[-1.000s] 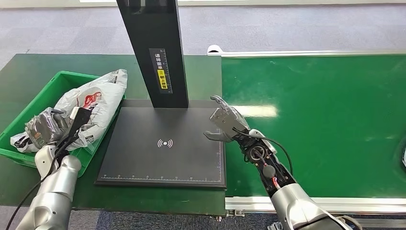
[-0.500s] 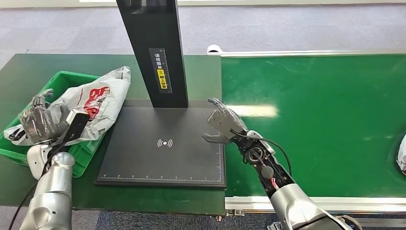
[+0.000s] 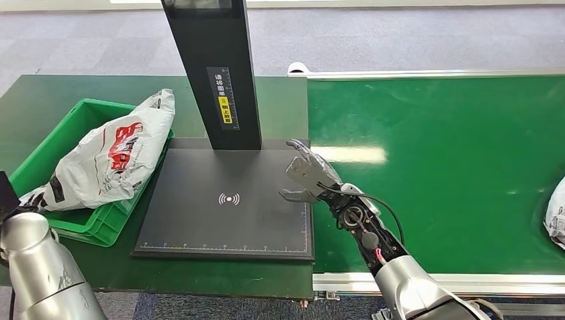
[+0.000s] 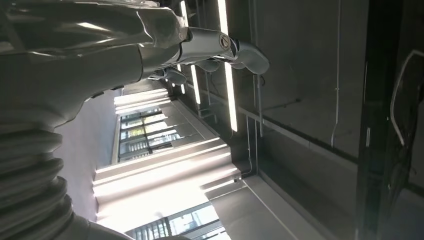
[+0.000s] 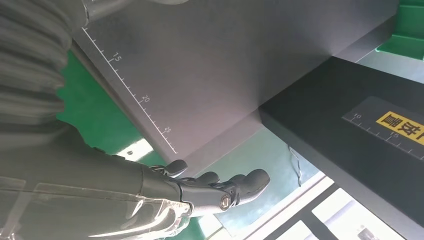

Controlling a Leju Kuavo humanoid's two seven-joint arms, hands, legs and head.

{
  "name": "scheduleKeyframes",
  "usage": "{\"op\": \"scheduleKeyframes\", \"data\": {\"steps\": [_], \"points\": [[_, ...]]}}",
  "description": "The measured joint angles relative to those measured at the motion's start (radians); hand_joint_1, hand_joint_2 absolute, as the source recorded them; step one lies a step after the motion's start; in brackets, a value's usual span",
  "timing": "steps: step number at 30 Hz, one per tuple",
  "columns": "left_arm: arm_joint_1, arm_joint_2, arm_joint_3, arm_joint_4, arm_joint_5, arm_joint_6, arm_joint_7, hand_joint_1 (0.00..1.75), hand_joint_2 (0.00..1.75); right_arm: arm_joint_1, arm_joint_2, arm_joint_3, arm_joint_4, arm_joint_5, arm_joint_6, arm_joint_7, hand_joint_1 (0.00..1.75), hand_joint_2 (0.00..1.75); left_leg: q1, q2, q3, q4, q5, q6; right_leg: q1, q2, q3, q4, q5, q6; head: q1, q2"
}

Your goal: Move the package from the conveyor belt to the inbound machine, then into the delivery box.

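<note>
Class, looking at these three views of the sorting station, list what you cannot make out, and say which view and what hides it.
- Second package: head view, cut off by the picture's edge.
- Green delivery box interior: head view, covered by the white package.
- Scale print on the scanner column: head view, too small to read.
- Left hand against ceiling lights: left wrist view, glare hides detail.

Package sits in the green box on the left, right hand hovering empty over the scanner pad.
</note>
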Motion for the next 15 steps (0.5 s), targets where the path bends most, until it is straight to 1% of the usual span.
{"op": "scheduleKeyframes", "data": {"steps": [4,6,8,9,11,14,15], "points": [[0.037,-0.017,-0.061,-0.061,0.074,-0.002,0.0,0.0,1.75,-0.001,0.0,0.006,0.003,-0.013,-0.005,-0.003,0.0,1.75,0.0,0.0,0.0,0.0,0.0,0.0,0.0,0.0,0.0,0.0,0.0,0.0,0.0,0.0],[0.058,-0.018,-0.118,-0.064,0.129,-0.004,0.0,0.0,1.75,-0.001,-0.001,0.009,0.003,-0.021,-0.008,-0.006,0.0,1.75,0.0,0.0,0.0,0.0,0.0,0.0,0.0,0.0,0.0,0.0,0.0,0.0,0.0,0.0],[0.083,-0.003,-0.205,-0.032,0.249,-0.037,0.007,0.0,1.75,0.0,-0.002,0.01,0.003,-0.031,-0.015,-0.015,0.0,1.75,0.0,0.0,0.0,0.0,0.0,0.0,-0.001,0.0,-0.001,-0.001,0.0,0.0,0.0,0.0],[0.098,0.012,-0.263,-0.002,0.33,-0.081,0.023,0.0,1.75,0.0,-0.003,0.008,0.003,-0.04,-0.019,-0.023,0.0,1.75,0.0,0.0,0.0,0.0,0.0,0.0,-0.001,-0.001,0.0,-0.001,0.0,0.0,0.0,0.0],[0.133,0.05,-0.39,0.067,0.475,-0.211,0.067,0.0,1.75,0.0,-0.003,0.003,0.0,-0.062,-0.025,-0.041,0.0,1.75,0.0,0.0,0.0,0.0,0.0,0.0,-0.001,-0.001,0.0,0.0,0.0,0.0,0.0,0.0],[0.18,0.097,-0.537,0.144,0.581,-0.377,0.111,0.0,1.75,0.002,-0.004,-0.006,-0.008,-0.089,-0.027,-0.065,0.0,1.75,0.0,0.002,0.0,0.0,0.0,0.0,-0.001,0.0,0.0,0.0,0.0,0.0,0.0,0.0],[0.187,0.103,-0.558,0.155,0.593,-0.398,0.116,0.0,1.75,0.002,-0.004,-0.007,-0.009,-0.093,-0.027,-0.069,0.0,1.75,0.0,0.002,0.0,0.0,0.0,0.0,-0.001,0.0,0.0,0.0,0.0,0.0,0.0,0.0]]}}
